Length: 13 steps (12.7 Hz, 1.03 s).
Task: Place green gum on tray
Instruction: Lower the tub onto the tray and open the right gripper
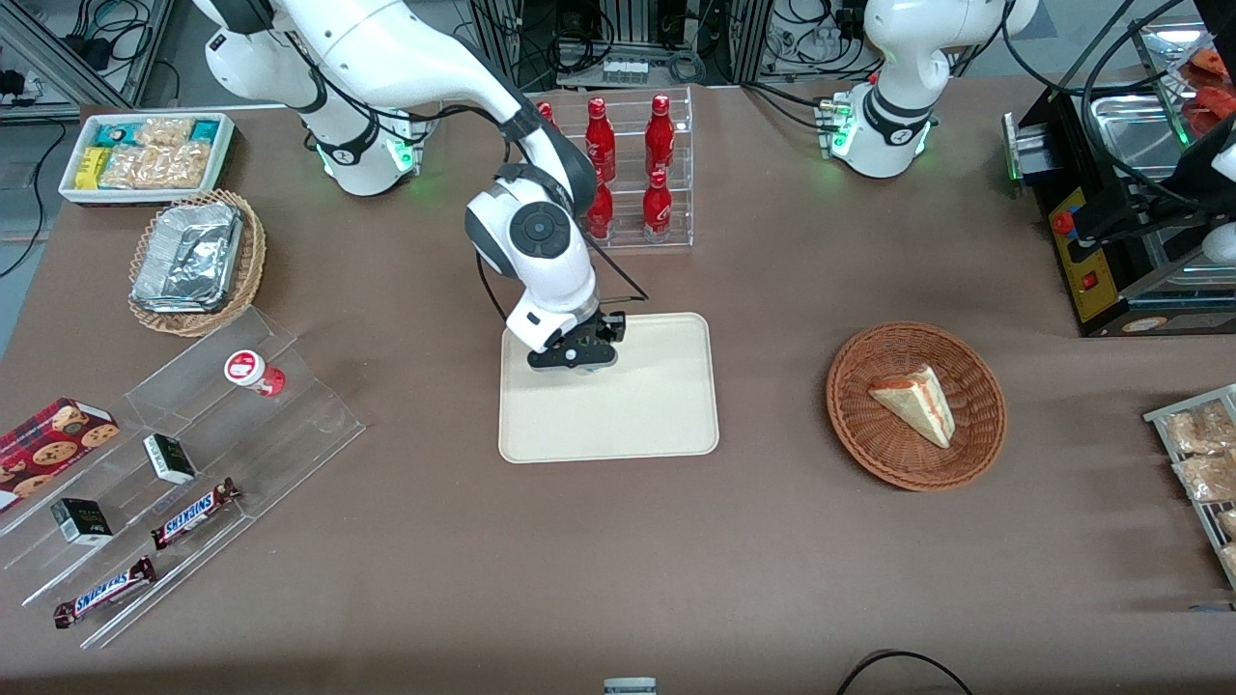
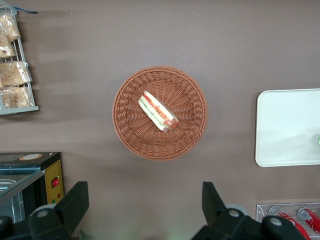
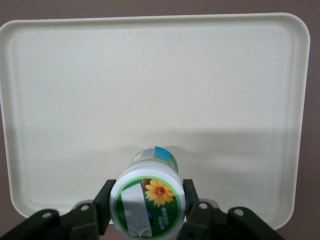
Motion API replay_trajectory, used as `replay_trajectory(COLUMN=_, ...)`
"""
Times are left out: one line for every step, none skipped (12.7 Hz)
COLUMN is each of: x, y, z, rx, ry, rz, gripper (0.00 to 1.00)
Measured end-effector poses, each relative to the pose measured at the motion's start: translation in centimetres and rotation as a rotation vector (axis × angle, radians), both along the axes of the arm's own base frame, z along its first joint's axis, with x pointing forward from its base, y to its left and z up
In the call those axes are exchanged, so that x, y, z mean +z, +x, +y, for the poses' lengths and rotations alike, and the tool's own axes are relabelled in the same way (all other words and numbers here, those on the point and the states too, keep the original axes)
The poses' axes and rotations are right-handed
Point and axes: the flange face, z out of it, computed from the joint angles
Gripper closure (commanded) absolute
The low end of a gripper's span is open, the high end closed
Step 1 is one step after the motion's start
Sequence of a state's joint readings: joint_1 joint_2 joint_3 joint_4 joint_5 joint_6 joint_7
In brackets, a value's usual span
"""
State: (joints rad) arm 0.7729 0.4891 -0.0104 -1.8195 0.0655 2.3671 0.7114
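Gripper (image 3: 148, 210) over the tray (image 3: 240, 85), near its edge farther from the front camera. Fingers (image 3: 104, 202) clamped on the gum (image 3: 148, 202) (white lid, green ring, flower mark), held upright above the tray.

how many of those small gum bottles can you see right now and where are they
2. The green gum is held in the gripper over the tray. A red-lidded gum bottle stands on the clear stepped shelf toward the working arm's end. Others could be hidden.
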Motion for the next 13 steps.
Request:
replay_trajectory(x=-0.3, y=-0.1, z=0.2, rx=-0.007, ry=0.001, rz=-0.001, gripper=1.0)
replay_trajectory(x=-0.5, y=-0.2, z=0.5, rx=-0.015, ry=0.008, rz=-0.008, gripper=1.0)
replay_trajectory(x=-1.0, y=-0.4, z=0.9, rx=-0.025, ry=0.015, rz=-0.015, gripper=1.0)
replay_trajectory(x=-1.6, y=-0.7, z=1.3, rx=-0.032, ry=0.018, rz=-0.018, gripper=1.0)
replay_trajectory(x=-2.3, y=-1.1, z=1.8, rx=-0.034, ry=0.017, rz=-0.019, gripper=1.0)
replay_trajectory(x=-2.7, y=-1.5, z=2.1, rx=-0.038, ry=0.016, rz=-0.018, gripper=1.0)
replay_trajectory(x=-3.2, y=-1.7, z=2.3, rx=-0.047, ry=0.014, rz=-0.018, gripper=1.0)
replay_trajectory(x=-3.5, y=-1.7, z=2.4, rx=-0.048, ry=0.013, rz=-0.024, gripper=1.0)
replay_trajectory(x=-3.7, y=-1.6, z=2.4, rx=-0.048, ry=0.01, rz=-0.033, gripper=1.0)
replay_trajectory(x=-3.9, y=-1.5, z=2.4, rx=-0.05, ry=0.007, rz=-0.038, gripper=0.73)
replay_trajectory(x=-4.1, y=-1.5, z=2.4, rx=-0.057, ry=0.006, rz=-0.04, gripper=0.24)
replay_trajectory(x=-4.0, y=-1.5, z=2.4, rx=-0.063, ry=0.006, rz=-0.042, gripper=0.0)
replay_trajectory(x=-4.0, y=-1.5, z=2.5, rx=-0.065, ry=0.007, rz=-0.042, gripper=0.0)
